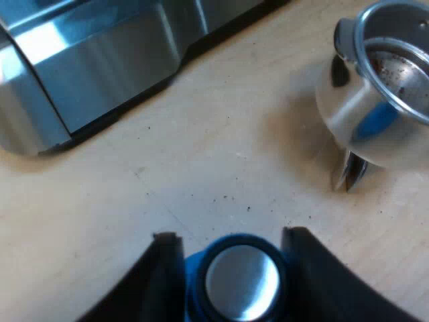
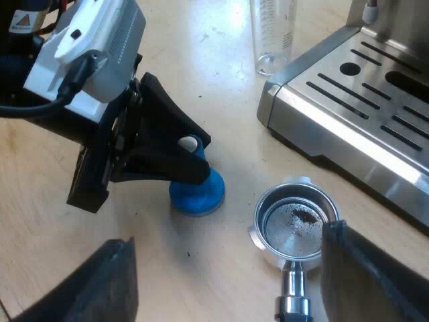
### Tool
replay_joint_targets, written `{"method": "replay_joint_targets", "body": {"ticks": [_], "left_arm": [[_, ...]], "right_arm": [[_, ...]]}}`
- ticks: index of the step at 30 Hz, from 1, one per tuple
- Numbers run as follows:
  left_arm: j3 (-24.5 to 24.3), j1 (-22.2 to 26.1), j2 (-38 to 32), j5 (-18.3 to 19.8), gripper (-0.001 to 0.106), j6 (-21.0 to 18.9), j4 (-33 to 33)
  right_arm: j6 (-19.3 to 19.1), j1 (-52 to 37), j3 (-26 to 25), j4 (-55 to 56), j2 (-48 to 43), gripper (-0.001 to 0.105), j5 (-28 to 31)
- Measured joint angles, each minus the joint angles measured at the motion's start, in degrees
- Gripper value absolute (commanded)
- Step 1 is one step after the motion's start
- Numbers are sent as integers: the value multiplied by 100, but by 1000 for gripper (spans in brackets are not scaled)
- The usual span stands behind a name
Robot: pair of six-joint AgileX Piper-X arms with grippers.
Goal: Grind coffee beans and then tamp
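Note:
The blue tamper (image 1: 234, 282) with a silver cap stands on its base on the wooden table (image 1: 201, 168). My left gripper (image 1: 228, 240) is shut on the tamper's top, one black finger touching each side. From the right wrist view the blue tamper (image 2: 196, 191) sits under the left gripper (image 2: 191, 154). The metal holder (image 2: 295, 225) lies on the table close to the tamper, its basket up, with a few coffee grounds inside. My right gripper (image 2: 234, 282) hangs open above the holder's handle (image 2: 293, 295). The holder's basket (image 1: 382, 100) also lies just beyond the tamper.
The espresso machine's steel base (image 1: 100, 60) stands close to the tamper. Its slotted drip tray (image 2: 362, 100) lies beside the holder. A clear measuring glass (image 2: 273, 33) stands at the tray's corner. Scattered grounds dot the table.

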Motion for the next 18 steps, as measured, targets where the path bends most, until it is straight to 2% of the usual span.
{"method": "replay_joint_targets", "body": {"ticks": [4,15,18], "left_arm": [[0,0,-138,0,17,-3,13],[0,0,-1268,0,17,-3,14],[-38,0,-1604,0,17,-3,265]], "right_arm": [[0,0,0,0,0,60,0],[0,0,0,0,0,60,0],[0,0,0,0,0,60,0]]}}
